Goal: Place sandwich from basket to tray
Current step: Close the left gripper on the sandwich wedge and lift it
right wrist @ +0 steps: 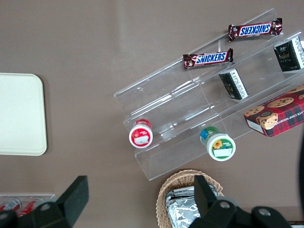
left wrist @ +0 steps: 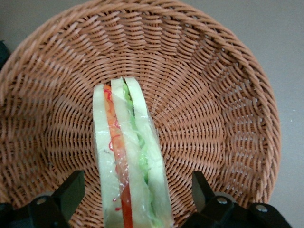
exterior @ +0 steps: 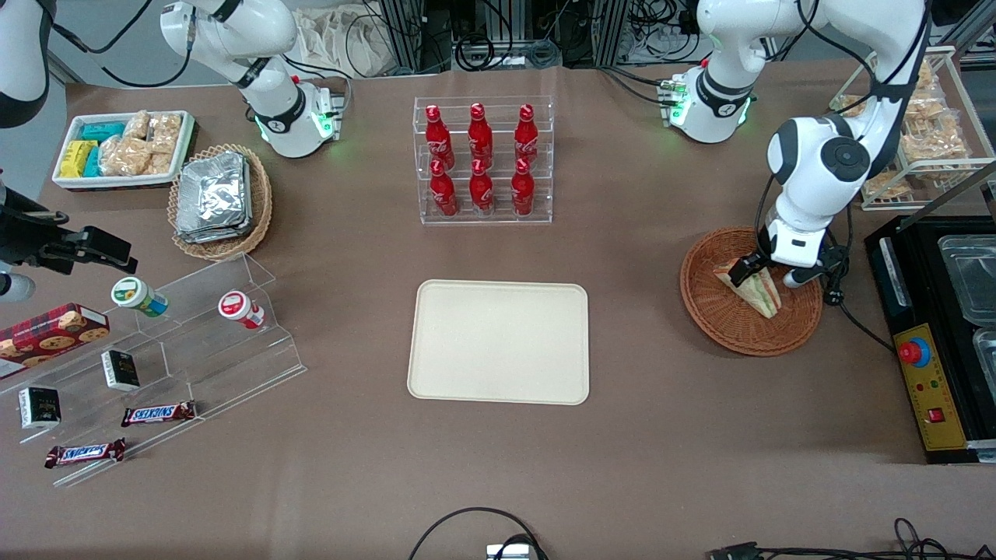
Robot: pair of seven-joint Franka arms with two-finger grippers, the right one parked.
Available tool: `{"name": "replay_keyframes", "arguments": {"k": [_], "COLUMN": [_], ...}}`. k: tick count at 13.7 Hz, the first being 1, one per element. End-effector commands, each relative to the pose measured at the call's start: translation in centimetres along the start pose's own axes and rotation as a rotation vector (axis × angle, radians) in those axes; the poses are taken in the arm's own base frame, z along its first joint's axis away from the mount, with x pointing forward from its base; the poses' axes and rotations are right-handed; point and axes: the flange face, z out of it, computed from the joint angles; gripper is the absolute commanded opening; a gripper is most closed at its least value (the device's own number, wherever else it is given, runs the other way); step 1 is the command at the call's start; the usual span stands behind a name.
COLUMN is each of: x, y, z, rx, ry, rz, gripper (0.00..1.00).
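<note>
The sandwich [exterior: 759, 289], a clear-wrapped wedge of pale bread with green and red-orange filling, stands on edge in the round reddish-brown wicker basket [exterior: 731, 330] toward the working arm's end of the table. My left gripper [exterior: 769, 274] is above the basket, open, with one finger on each side of the sandwich and a gap at both. In the left wrist view the sandwich [left wrist: 126, 142] stands between the black fingers [left wrist: 71, 190] of the gripper [left wrist: 137, 190], with the basket weave [left wrist: 213, 95] around it. The cream tray [exterior: 498, 342] lies bare at the table's middle.
A clear rack of red bottles [exterior: 482, 159] stands farther from the camera than the tray. A black machine [exterior: 934, 334] and a wire rack of snack bags [exterior: 926, 132] flank the basket. A foil-pack basket [exterior: 218, 198], a white bin [exterior: 120, 148] and an acrylic snack stand [exterior: 156, 350] are toward the parked arm's end.
</note>
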Motion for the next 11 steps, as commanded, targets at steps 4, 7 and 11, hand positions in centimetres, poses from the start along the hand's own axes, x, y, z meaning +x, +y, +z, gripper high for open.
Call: {"name": "replay_keyframes", "arguments": {"k": [4,7,11], "x": [-0.49,-0.59,-0.63], "y": [-0.12,-0.07,0.06], "z": [0.76,1.05,0.97], "rx": [-0.007,-0.003,-0.002], "ry": [0.016,0.01,0.015], "rz": [-0.012,0.001,0.016], "gripper": [0.55,0.19,0.11]}}
